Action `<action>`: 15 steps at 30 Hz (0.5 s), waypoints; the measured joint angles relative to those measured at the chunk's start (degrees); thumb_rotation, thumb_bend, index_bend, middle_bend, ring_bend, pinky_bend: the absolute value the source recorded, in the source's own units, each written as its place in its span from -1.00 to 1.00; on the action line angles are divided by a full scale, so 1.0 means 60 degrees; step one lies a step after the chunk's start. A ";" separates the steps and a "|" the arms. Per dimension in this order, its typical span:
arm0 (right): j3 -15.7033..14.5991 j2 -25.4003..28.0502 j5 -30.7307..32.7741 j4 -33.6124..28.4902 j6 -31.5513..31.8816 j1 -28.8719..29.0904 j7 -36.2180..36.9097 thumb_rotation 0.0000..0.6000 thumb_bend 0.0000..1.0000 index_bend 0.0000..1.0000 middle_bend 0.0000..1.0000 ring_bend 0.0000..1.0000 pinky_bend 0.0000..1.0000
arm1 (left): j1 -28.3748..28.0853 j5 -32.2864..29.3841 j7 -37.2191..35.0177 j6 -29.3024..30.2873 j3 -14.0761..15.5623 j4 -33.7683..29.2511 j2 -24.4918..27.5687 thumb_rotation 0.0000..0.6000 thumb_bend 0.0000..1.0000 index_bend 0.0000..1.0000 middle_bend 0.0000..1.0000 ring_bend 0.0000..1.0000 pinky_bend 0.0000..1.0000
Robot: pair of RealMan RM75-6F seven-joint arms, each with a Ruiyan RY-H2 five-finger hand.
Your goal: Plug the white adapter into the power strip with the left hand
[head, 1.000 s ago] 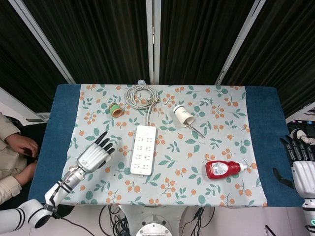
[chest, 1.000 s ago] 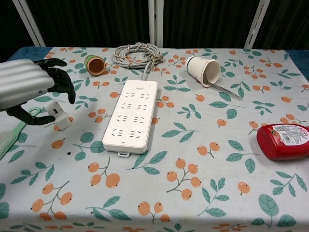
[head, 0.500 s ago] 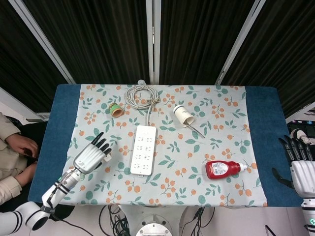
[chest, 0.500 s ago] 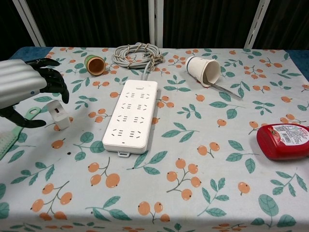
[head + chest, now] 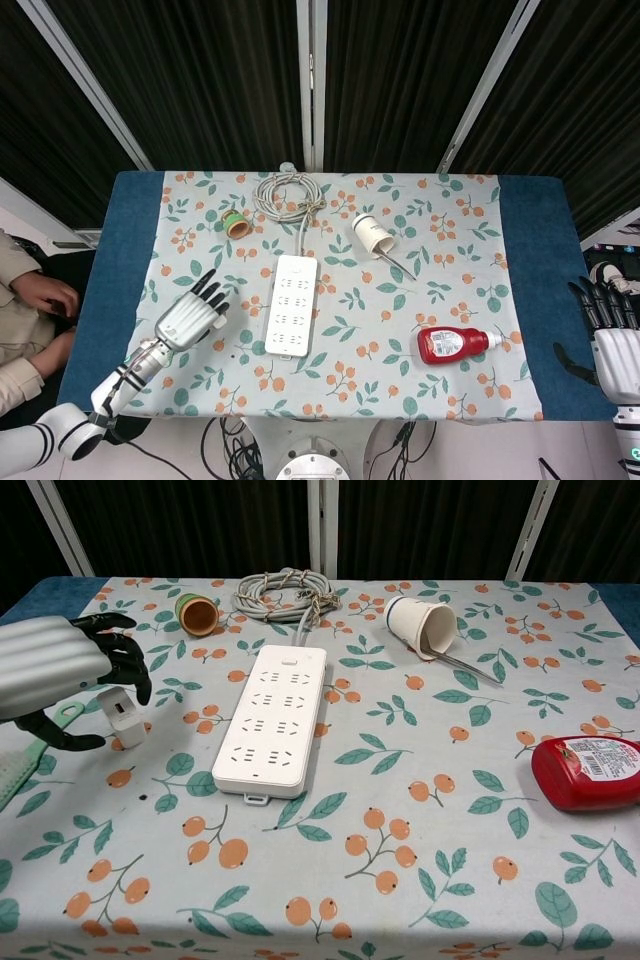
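Half of the adapter was hidden in the head view by the left hand, whose spread fingers arched over it without gripping. It was a small white block on the table, left of the strip, apart from it. The right hand hung open, cut off at the frame's edge.

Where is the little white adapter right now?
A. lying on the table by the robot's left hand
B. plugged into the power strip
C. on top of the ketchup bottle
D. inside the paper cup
A: the white adapter lies on the tablecloth under the left hand, well left of the power strip.
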 measured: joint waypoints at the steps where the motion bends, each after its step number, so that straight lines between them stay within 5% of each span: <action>1: 0.0001 0.0001 -0.0001 -0.0004 -0.0001 0.0001 -0.0009 1.00 -0.55 -1.00 -1.00 -1.00 -1.00 | 0.0006 0.0009 -0.0035 -0.0006 -0.0001 0.0031 -0.0014 1.00 -0.55 -0.22 -0.34 -0.69 -1.00; 6: 0.0012 0.0005 -0.0019 -0.0049 0.0021 0.0000 -0.0058 1.00 -0.55 -1.00 -1.00 -1.00 -1.00 | 0.0013 0.0100 -0.0352 -0.0015 -0.0011 0.0230 -0.0127 1.00 -0.33 -0.05 -0.11 -0.57 -0.97; 11: 0.0019 0.0001 -0.0039 -0.0083 0.0043 -0.0004 -0.0090 1.00 -0.55 -1.00 -1.00 -1.00 -1.00 | -0.0002 0.0165 -0.1262 0.0116 -0.0108 0.0515 -0.0379 1.00 0.01 0.21 0.23 -0.20 -0.73; 15: 0.0022 0.0000 -0.0071 -0.0087 0.0064 -0.0004 -0.0084 1.00 -0.55 -1.00 -1.00 -1.00 -1.00 | -0.0039 0.0098 -0.2331 0.0304 -0.0373 0.0600 -0.0521 1.00 0.05 0.27 0.30 -0.14 -0.66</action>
